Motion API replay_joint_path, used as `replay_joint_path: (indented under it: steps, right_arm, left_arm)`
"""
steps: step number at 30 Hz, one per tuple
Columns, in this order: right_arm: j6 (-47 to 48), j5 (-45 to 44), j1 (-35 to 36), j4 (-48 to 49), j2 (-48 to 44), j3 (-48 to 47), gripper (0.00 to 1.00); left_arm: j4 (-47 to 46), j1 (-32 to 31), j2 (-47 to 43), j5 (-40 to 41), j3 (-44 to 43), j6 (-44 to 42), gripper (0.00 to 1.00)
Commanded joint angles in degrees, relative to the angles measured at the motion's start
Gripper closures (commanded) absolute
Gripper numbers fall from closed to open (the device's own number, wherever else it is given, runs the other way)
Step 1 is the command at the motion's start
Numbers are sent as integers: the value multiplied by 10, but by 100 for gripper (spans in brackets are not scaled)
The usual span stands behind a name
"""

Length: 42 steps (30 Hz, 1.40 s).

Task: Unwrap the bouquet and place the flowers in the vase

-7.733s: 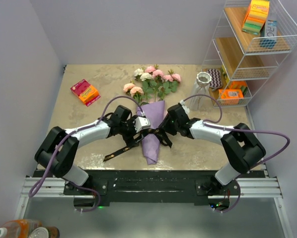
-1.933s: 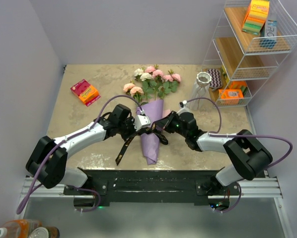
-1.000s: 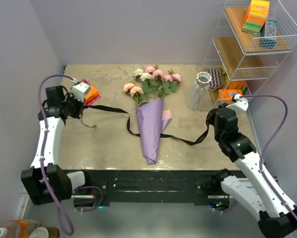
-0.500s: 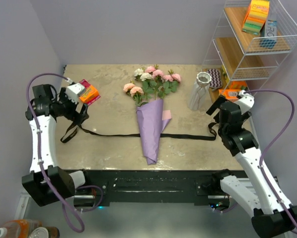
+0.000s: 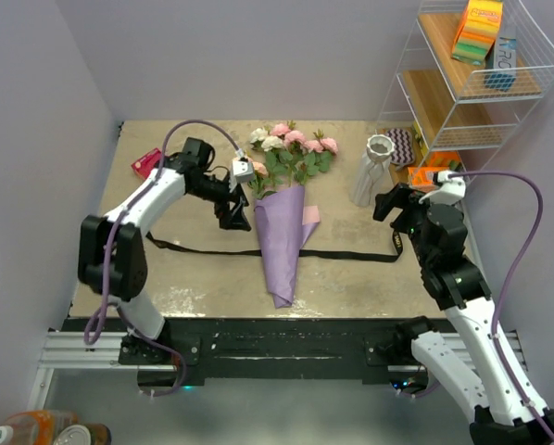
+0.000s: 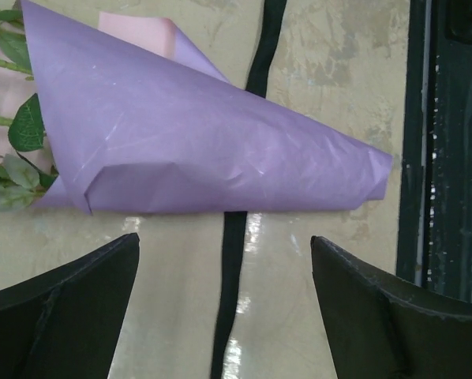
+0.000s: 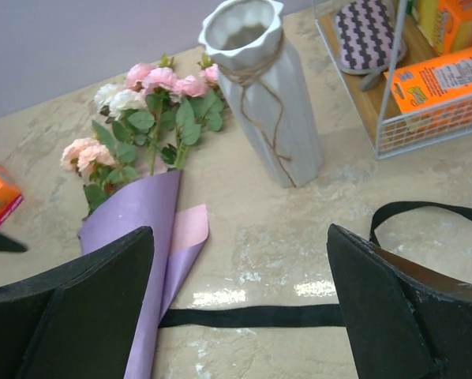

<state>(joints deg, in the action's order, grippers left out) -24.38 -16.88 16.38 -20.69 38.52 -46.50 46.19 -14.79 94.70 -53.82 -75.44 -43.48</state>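
**Ribbon flat on the table, both grippers wide open**

The table (image 5: 194, 278) is walled in at the left and back, and the white wire rack (image 5: 444, 111) crowds my right rear corner. The open room is the front strip either side of the cone.

The bouquet (image 5: 282, 232) lies mid-table, tip toward the bases. Its purple paper is wrapped, with pink, peach and white flowers (image 5: 291, 139) poking out the back.

The vase (image 5: 371, 170) stands upright just beside the rack. The black ribbon (image 5: 203, 248) runs straight across, under the cone.

The left gripper (image 6: 224, 241) hovers just left of the cone, and the right gripper (image 7: 237, 230) is near the vase. Both are spread and empty.
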Motion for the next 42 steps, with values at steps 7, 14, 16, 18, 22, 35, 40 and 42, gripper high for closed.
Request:
replay_joint_path:
  steps: [7,14,16,18,22,35,40,42]
  right_arm:
    - [24,91,-3,57,8,-3,13]
    - [21,124,-3,74,12,-7,18]
    - [21,137,-3,72,15,-12,19]
    - [21,147,-3,70,19,-16,20]
    - [20,164,-3,70,16,-18,22]
    - [10,191,-3,82,16,-3,26]
    - [7,191,-2,86,23,-1,28]
    - [3,192,-3,89,24,0,29]
  left_arm:
    - [75,-1,196,-62,-185,-119,10]
    - [56,-10,230,-44,-190,-135,27]
    - [45,-10,242,-38,-195,-133,31]
    - [34,-10,249,-37,-199,-124,34]
    - [17,-14,263,-27,-211,-112,38]
    - [-35,-23,270,27,-198,-85,55]
    - [-6,-29,272,21,-197,-109,72]
    - [12,-34,276,24,-201,-118,81]
